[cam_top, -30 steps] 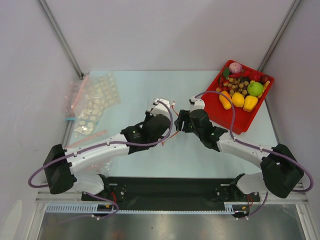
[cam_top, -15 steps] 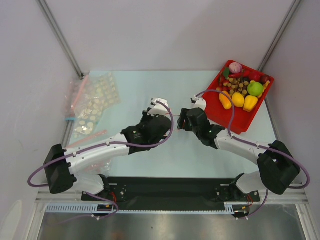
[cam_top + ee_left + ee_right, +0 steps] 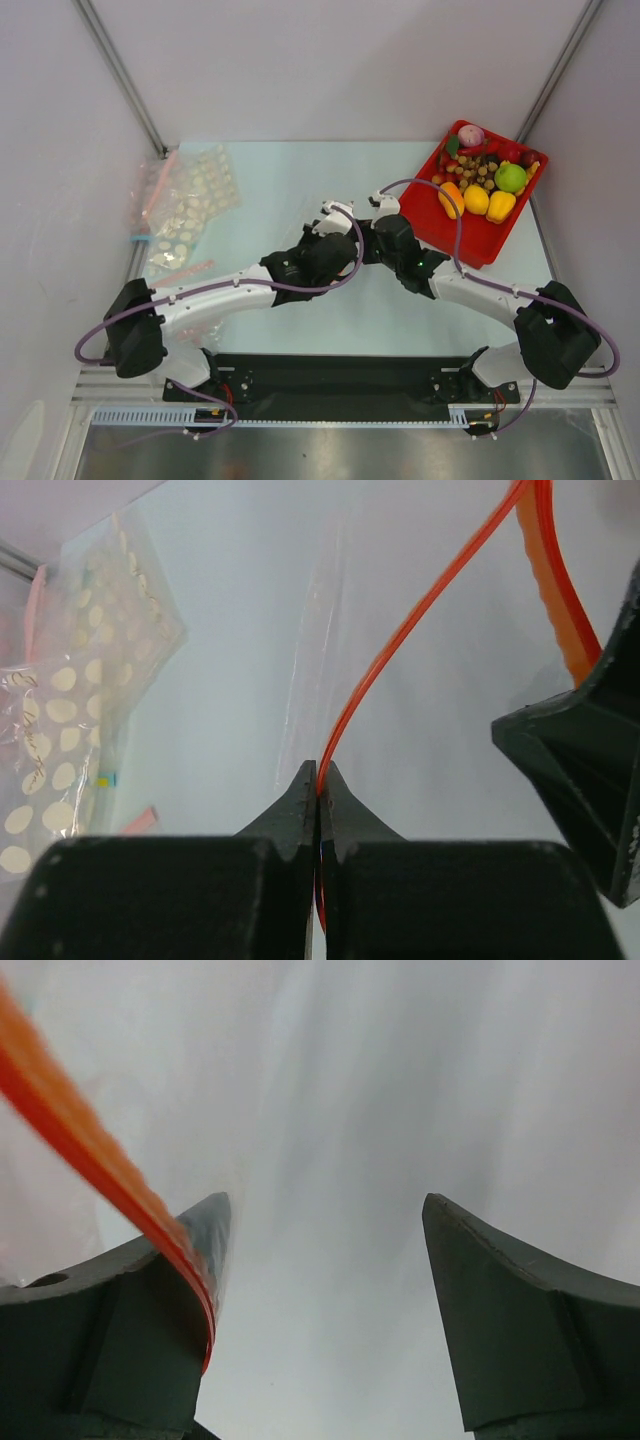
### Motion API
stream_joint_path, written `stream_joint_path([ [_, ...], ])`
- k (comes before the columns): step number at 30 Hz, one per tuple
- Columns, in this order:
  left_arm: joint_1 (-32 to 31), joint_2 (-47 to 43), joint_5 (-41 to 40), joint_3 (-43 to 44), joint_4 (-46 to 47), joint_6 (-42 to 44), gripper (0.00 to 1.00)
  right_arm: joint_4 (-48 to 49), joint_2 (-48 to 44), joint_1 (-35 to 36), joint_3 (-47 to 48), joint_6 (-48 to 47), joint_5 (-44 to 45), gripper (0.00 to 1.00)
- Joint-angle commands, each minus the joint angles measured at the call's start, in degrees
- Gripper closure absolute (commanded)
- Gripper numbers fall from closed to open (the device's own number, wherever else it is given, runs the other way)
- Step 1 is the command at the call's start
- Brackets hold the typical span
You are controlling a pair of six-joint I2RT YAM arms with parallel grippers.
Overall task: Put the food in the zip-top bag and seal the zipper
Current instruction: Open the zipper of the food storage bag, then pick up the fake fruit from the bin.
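Note:
My left gripper [image 3: 345,225] is shut on the thin red-orange zipper [image 3: 400,630] of the clear zip-top bag [image 3: 330,650]; the strip runs out from between the closed fingertips [image 3: 320,785]. My right gripper [image 3: 372,228] is close beside it, with its jaws open [image 3: 325,1210]. The zipper strip [image 3: 100,1150] lies across its left finger [image 3: 190,1250], and nothing sits between the fingers. One right finger also shows in the left wrist view [image 3: 580,770]. The food [image 3: 480,180], orange, yellow, green, purple, red and brown pieces, is in the red tray [image 3: 450,235].
Clear bags printed with white dots and with pink and blue strips [image 3: 185,205] lie at the table's far left; they also show in the left wrist view [image 3: 70,690]. The red tray stands at the far right, just behind my right arm.
My left arm has moved slightly right, bringing its gripper and the zipper strip closer to the right gripper. The right gripper has shifted slightly left towards it.

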Motion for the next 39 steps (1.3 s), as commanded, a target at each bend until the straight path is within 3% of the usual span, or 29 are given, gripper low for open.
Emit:
stream_joint_path([
  [1,-0.27,1.08,1.33,2.79,1.08,0.58,0.99,4.67,-1.61,0.47,-0.38,-1.91,-4.18,0.16],
  [5,-0.36,1.35,1.94,2.79,1.17,0.32,0.99,6.6,-2.4,0.47,-0.99,-2.43,-7.43,0.13],
  [15,-0.19,4.07,1.24,4.02,0.37,0.32,0.98,7.49,-9.07,0.21,-4.16,-1.64,-6.12,0.11],
  [28,1.31,5.13,1.41,4.1,0.03,0.15,0.98,5.91,-27.51,-4.53,-9.87,-2.78,3.7,0.08],
  [32,1.48,4.43,2.46,4.19,-0.42,-0.2,0.99,-0.04,-31.93,-9.18,-8.39,-3.32,11.45,0.0],
  [36,1.48,3.46,3.26,4.11,-0.68,-0.56,0.99,-7.71,-27.99,-24.96,-2.68,1.95,5.06,0.0],
  [39,1.4,2.93,3.44,3.75,-0.77,-0.73,0.99,-10.44,-21.58,-30.62,1.45,2.31,3.19,0.0],
])
